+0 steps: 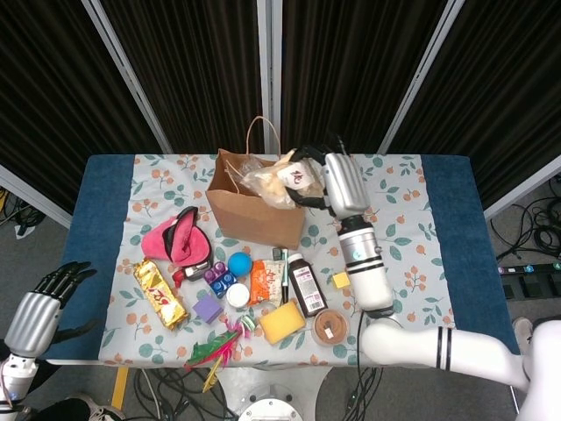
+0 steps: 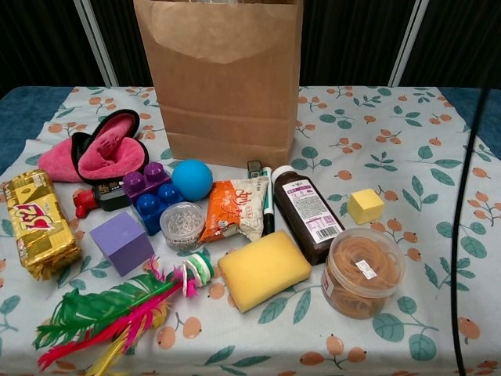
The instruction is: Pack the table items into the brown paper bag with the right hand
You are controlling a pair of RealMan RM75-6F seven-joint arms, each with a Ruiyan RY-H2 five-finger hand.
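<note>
Nearest you, low on the table's front edge, lay one bunch of coloured feathers (image 2: 102, 317), one yellow sponge (image 2: 263, 269) and one tub of rubber bands (image 2: 362, 271). Your left hand (image 1: 39, 307) hung off the near left corner, fingers spread, holding nothing.

Mid-table you had one gold snack bar (image 2: 37, 222), one purple block (image 2: 121, 241), one tub of pins (image 2: 182, 225), one orange sachet (image 2: 231, 210), one dark bottle (image 2: 306, 213) and one small yellow cube (image 2: 364, 206) (the cube sat close beside the bottle). Behind those: one blue ball (image 2: 192, 178), one purple toy brick (image 2: 152, 194), one pink slipper (image 2: 106, 149).

Farthest back, your right hand (image 1: 337, 184) gripped the clear bag of snacks (image 1: 282, 180) right over the mouth of the brown paper bag (image 1: 256, 210), which stood upright.

The risk as I judged it: the crinkly packet looked wide against the opening, so a release from there might have caught the rim and tipped the paper bag, or slid down its outside.
</note>
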